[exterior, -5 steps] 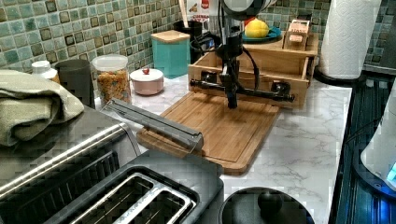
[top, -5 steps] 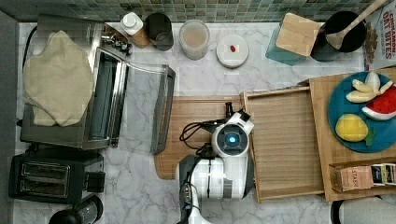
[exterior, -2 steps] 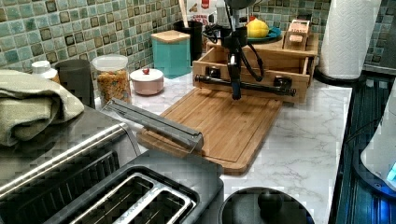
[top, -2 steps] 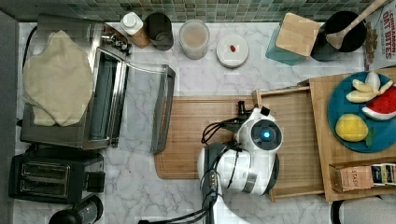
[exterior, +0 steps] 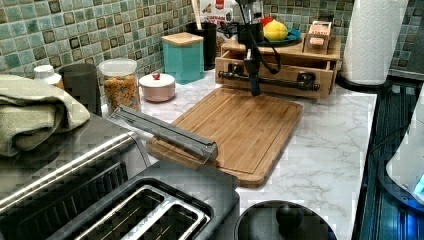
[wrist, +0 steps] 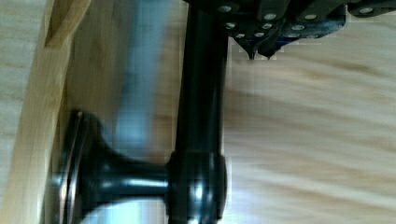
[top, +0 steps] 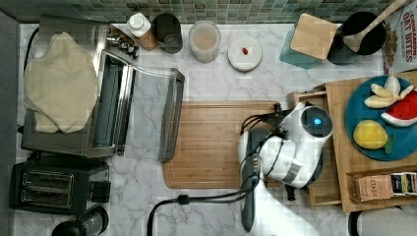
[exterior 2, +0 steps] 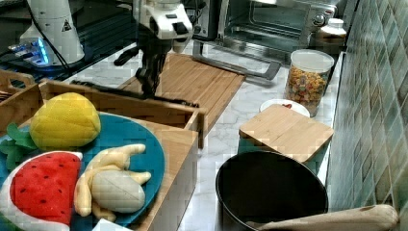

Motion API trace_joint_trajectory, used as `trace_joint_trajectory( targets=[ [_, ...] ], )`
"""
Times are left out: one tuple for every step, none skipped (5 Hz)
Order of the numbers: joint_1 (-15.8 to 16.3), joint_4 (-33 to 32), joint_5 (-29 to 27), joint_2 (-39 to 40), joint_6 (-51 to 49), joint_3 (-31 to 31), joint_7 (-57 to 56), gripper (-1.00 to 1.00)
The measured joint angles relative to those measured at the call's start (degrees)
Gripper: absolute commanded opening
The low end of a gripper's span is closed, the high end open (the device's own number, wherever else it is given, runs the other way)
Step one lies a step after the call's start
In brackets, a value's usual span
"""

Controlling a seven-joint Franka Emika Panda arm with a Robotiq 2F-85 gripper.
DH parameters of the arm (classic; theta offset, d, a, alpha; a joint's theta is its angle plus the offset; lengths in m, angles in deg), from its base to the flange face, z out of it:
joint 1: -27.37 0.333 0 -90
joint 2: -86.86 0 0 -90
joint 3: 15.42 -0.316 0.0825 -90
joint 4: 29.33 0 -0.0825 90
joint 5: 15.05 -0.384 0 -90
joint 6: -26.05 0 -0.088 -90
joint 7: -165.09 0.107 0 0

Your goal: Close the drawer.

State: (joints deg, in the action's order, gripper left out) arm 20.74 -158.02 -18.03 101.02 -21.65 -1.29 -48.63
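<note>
green mosaic tile wall (exterior: 75, 35) behind white marble counter (top: 216, 81).

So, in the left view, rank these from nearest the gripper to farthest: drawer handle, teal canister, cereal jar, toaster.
1. drawer handle, right at the gripper.
2. teal canister, to the left view's left, by the tiled wall.
3. cereal jar, further left.
4. toaster, at the near bottom.

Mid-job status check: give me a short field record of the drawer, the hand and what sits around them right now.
drawer: about half open, a short stretch of floor showing in the top view
handle: dark bar across the drawer front
hand: at the handle, pointing down
stand top: carries blue plate with toy fruit
cutting board: flat on the counter, in front of the drawer
toaster oven: door open
</note>
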Motion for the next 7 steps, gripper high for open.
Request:
trace_joint_trajectory(
  targets=[
    [-2.2, 4.6, 0.0, 3.2, -0.1, 3.5, -4.1, -1.00],
    [-3.6, 5.8, -0.1, 4.1, 2.1, 4.7, -5.3, -1.00],
    [-3.5, 5.9, -0.1, 4.1, 2.0, 4.8, -5.3, -1.00],
    [-3.5, 5.9, -0.1, 4.1, 2.0, 4.8, -5.3, -1.00],
    [-3.5, 5.9, -0.1, 4.1, 2.0, 4.8, -5.3, -1.00],
    [-3.5, 5.9, -0.1, 4.1, 2.0, 4.7, -5.3, -1.00],
    [-3.5, 5.9, -0.1, 4.1, 2.1, 4.8, -5.3, -1.00]
  ],
)
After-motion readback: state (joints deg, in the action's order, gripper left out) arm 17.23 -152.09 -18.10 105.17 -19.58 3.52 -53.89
